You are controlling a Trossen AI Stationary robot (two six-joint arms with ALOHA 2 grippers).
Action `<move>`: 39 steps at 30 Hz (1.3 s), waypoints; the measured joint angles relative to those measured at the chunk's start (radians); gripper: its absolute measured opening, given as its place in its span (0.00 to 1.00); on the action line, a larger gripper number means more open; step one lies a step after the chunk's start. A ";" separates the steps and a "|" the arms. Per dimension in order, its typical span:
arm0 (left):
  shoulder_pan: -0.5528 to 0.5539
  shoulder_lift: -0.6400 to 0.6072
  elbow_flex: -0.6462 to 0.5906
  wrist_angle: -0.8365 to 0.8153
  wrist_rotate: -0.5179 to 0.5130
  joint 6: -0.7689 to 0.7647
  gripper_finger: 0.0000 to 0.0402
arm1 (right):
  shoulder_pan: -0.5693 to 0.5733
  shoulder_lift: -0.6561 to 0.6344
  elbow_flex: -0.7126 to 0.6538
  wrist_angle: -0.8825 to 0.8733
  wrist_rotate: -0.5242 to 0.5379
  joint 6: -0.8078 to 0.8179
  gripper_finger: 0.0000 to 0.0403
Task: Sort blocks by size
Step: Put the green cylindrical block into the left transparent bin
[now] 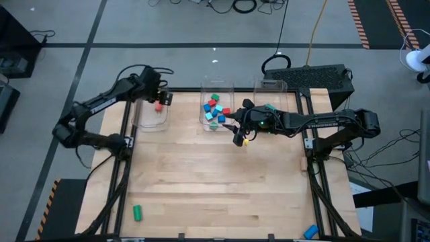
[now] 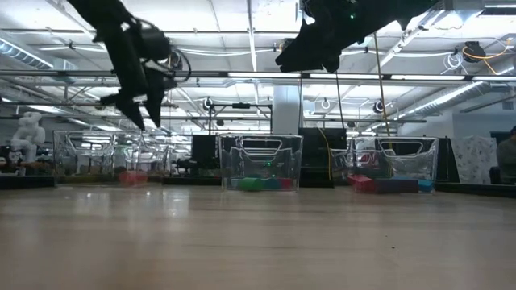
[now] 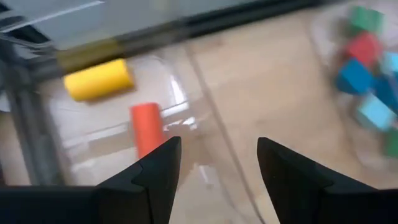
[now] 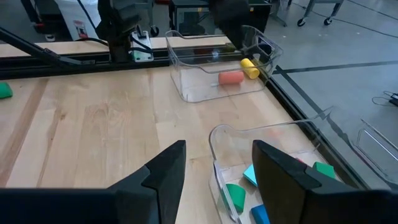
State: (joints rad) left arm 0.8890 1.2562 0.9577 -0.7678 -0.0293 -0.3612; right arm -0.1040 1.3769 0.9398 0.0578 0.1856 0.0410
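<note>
My left gripper [image 3: 217, 165] hangs open above the left clear bin [image 1: 151, 114], touching nothing. On that bin's floor lie a red cylinder [image 3: 146, 124] and a yellow cylinder [image 3: 99, 79]. The middle bin [image 1: 216, 111] holds several blocks [image 1: 215, 111], red, green and blue. My right gripper [image 4: 217, 168] stays open and high just in front of the middle bin's near right corner, with nothing between its fingers. A small yellow spot [image 1: 245, 142] shows by it in the high view; what it is, I cannot tell.
A third clear bin [image 1: 272, 94] stands at the far right, with red and blue pieces showing in the low view [image 2: 387, 184]. A green cylinder [image 1: 137, 213] lies near the front left edge. A blue block [image 1: 310, 232] sits at the front right corner.
</note>
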 joint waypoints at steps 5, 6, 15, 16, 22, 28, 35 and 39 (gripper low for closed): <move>-0.126 -0.072 0.000 -0.050 -0.002 -0.038 0.53 | 0.000 0.000 0.000 -0.006 0.000 0.000 0.42; -0.153 -0.083 0.000 -0.052 -0.003 -0.051 0.53 | 0.000 0.000 0.000 -0.009 0.000 0.000 0.42; -0.355 -0.128 0.000 -0.057 -0.036 -0.130 0.53 | -0.001 0.000 0.000 -0.010 0.001 0.000 0.42; -0.372 -0.128 0.000 -0.051 -0.035 -0.129 0.53 | -0.001 0.000 0.000 -0.011 0.001 0.000 0.42; -0.464 -0.128 0.000 -0.026 -0.031 -0.128 0.53 | -0.001 0.000 0.000 -0.011 0.001 0.000 0.42; -0.586 -0.128 0.000 -0.024 -0.027 -0.096 0.53 | -0.005 0.000 0.000 -0.012 0.001 -0.016 0.42; -0.756 -0.128 0.000 -0.027 -0.027 -0.133 0.53 | -0.020 0.000 0.000 -0.034 0.002 -0.007 0.42; -0.850 -0.128 0.000 -0.029 -0.027 -0.165 0.53 | -0.023 0.000 0.000 -0.034 0.002 0.000 0.42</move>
State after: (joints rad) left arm 0.0394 1.1278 0.9581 -0.7966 -0.0561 -0.5265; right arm -0.1272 1.3769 0.9398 0.0238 0.1875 0.0406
